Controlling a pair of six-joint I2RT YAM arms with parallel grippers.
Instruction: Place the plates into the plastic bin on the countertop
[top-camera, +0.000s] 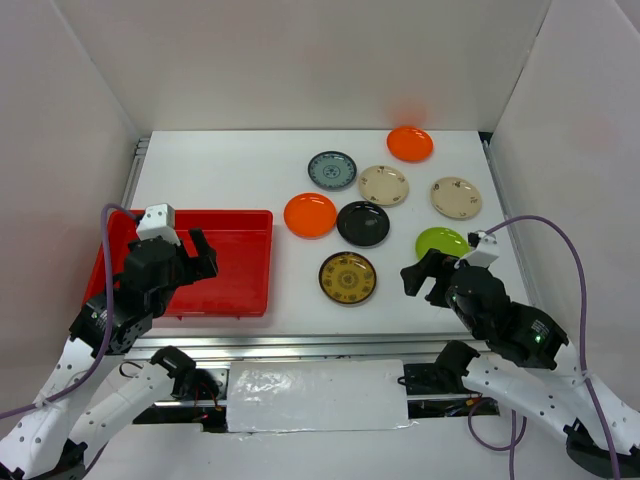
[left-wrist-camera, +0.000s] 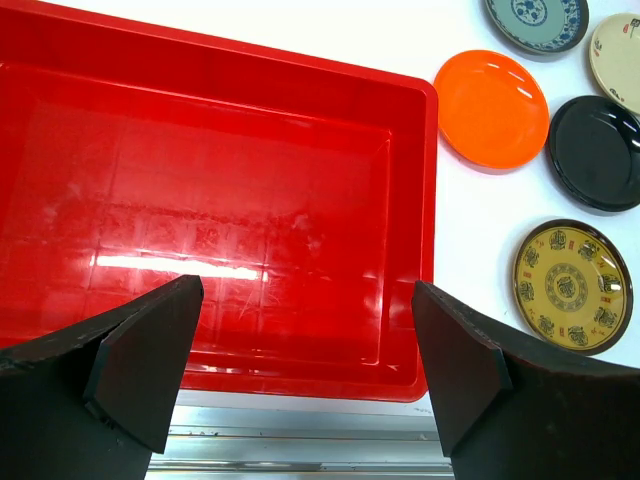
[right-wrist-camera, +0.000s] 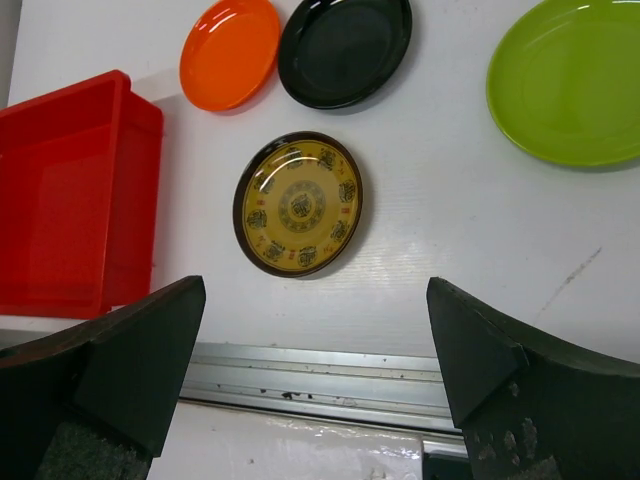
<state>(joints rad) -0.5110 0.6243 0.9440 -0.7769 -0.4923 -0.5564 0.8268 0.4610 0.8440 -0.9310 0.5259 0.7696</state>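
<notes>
The red plastic bin sits at the left of the white countertop with no plates in it. My left gripper hovers open and empty over the bin's near part. Eight plates lie to the right: two orange, blue-grey, two cream floral, glossy black, lime green and black-gold. My right gripper is open and empty above the countertop, to the right of the black-gold plate.
A metal rail runs along the countertop's front edge. White walls enclose the left, back and right sides. The left wrist view also shows the near orange plate and the black-gold plate right of the bin.
</notes>
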